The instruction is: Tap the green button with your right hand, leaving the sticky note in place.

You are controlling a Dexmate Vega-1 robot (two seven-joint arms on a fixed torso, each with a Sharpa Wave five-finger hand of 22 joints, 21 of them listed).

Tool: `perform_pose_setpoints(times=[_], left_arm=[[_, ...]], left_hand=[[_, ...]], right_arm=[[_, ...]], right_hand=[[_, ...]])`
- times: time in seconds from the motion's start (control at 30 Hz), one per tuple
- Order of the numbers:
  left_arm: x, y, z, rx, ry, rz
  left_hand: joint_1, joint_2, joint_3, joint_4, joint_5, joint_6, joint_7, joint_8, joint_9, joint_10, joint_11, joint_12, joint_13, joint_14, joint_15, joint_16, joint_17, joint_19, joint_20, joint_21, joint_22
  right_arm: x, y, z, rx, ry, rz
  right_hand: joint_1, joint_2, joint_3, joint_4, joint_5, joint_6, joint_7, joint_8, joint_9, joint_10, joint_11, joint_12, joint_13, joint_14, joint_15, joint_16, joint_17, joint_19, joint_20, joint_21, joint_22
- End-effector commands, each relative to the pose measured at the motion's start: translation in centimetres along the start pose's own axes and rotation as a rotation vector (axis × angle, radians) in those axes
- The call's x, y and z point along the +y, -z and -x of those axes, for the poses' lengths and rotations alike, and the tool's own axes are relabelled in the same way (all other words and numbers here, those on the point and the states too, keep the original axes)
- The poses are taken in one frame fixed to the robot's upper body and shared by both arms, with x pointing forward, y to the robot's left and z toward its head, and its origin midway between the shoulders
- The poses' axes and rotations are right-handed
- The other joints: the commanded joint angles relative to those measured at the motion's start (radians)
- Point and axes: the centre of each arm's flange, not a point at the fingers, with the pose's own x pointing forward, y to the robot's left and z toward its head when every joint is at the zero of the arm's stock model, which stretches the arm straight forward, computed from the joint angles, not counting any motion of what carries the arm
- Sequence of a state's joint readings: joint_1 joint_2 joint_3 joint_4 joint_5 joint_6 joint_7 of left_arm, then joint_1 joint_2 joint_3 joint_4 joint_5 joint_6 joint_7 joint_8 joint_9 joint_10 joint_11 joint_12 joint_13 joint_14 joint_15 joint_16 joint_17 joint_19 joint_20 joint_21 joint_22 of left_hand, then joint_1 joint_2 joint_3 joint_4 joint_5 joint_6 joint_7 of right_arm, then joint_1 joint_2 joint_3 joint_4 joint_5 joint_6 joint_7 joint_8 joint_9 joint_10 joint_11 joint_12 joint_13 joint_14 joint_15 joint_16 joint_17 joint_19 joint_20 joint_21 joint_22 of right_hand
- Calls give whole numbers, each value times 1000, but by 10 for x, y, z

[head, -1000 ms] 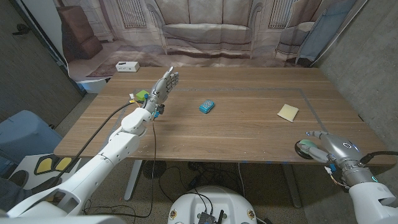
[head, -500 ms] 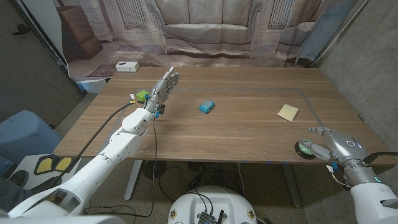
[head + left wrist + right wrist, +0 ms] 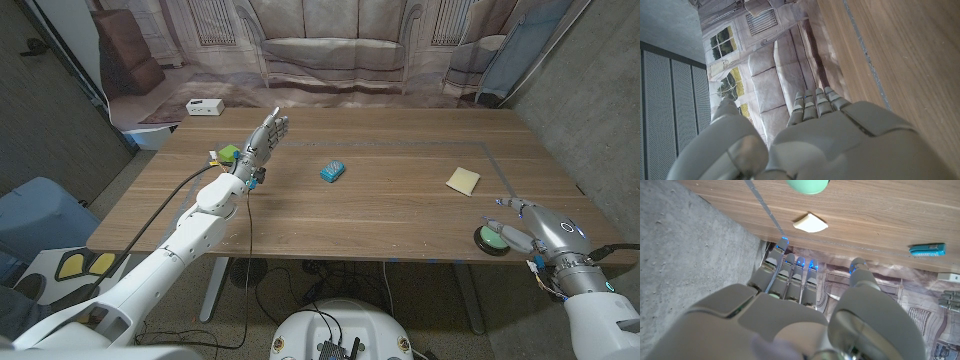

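My right hand (image 3: pixel 527 226), fingers apart and empty, hovers beside the green button (image 3: pixel 492 238) at the table's (image 3: pixel 380 210) near right edge; I should press straight down, clear of the sticky note (image 3: pixel 463 180).

One green button (image 3: pixel 492 237), one sticky note (image 3: pixel 463 180), one blue packet (image 3: pixel 333 172), one white box (image 3: pixel 204 107), two hands.

No text, label, brand, number or sign can be read on anything here.
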State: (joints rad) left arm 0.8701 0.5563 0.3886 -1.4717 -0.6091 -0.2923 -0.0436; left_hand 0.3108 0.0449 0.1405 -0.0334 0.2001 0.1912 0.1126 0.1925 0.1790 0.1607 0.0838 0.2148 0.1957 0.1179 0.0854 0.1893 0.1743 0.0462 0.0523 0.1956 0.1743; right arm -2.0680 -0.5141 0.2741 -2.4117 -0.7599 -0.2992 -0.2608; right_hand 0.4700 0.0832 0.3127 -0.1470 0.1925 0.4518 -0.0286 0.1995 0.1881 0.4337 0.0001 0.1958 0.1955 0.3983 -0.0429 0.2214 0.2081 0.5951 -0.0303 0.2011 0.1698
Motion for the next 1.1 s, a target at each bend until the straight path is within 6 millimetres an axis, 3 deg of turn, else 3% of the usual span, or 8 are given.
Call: perform_pose_setpoints(times=[0.03,1.1], left_arm=[[-2,-1,-2,3,7,-6],[-4,-4,-4,4,17,-9]], left_hand=[[0,10,5,-6,-3,8,-3,-1,2,9,-7,-2,2,3,-5,-1,5,-2,3,2,5],[0,11,4,-8,-3,9,-3,-2,2,9,-6,-2,2,3,-6,-1,5,-3,2,2,5]], right_arm=[[1,0,-10,-46,27,-133],[7,-4,-52,-196,22,-474]], right_hand=[[-10,3,7,3,-4,-6,4,-1,3,-1,9,0,3,3,-13,-2,3,6,-5,0,2],[-11,-2,16,-1,-5,-29,22,-7,3,-23,23,-6,3,-33,2,-18,4,-20,-7,-11,1]])
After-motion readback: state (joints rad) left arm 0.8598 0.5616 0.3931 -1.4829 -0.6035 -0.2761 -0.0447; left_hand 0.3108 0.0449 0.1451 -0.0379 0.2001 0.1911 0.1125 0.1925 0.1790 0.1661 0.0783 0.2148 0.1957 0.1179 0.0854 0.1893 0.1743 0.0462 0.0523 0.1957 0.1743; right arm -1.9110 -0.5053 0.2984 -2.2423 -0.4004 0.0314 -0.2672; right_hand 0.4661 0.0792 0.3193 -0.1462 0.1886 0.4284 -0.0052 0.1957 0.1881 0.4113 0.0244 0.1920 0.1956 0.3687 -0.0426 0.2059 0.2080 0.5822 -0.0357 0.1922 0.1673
